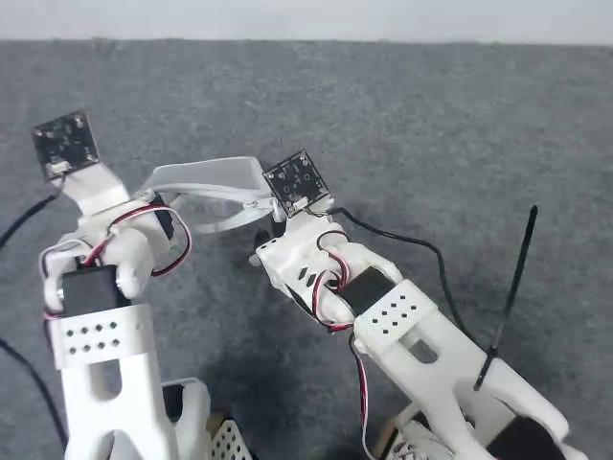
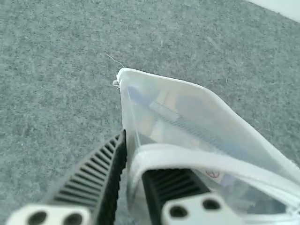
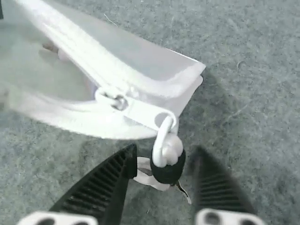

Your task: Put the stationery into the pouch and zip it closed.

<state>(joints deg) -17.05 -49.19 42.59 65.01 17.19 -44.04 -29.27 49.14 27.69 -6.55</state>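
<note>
The grey table covering [image 1: 431, 115] carries both arms: the left arm [image 1: 96, 316] at the near left and the right arm [image 1: 412, 326] at the near right, their heads meeting at centre. The pouch [image 1: 206, 182], white and translucent, is held between them and appears lifted off the surface, with its mouth gaping. The left gripper [image 2: 135, 157] has its fingers together, clamped on the rim at the pouch's left end. The stationery [image 2: 173, 117] lies inside, visible through the wall, so loading is judged complete and closing outstanding. The right gripper [image 3: 165, 151] is at the pouch's right end with its fingers apart. The slider [image 3: 117, 101] sits near that corner, and the pull [image 3: 168, 152] dangles from it between the fingers, unpinched. Recommendation: close squarely on the bead of the pull, not on the thin loop above it. Then draw along the zip line toward the left, where the tapes part, while the left gripper anchors the rim taut. Risks: slack fabric bunching ahead of the slider, or the pull slipping free.
</note>
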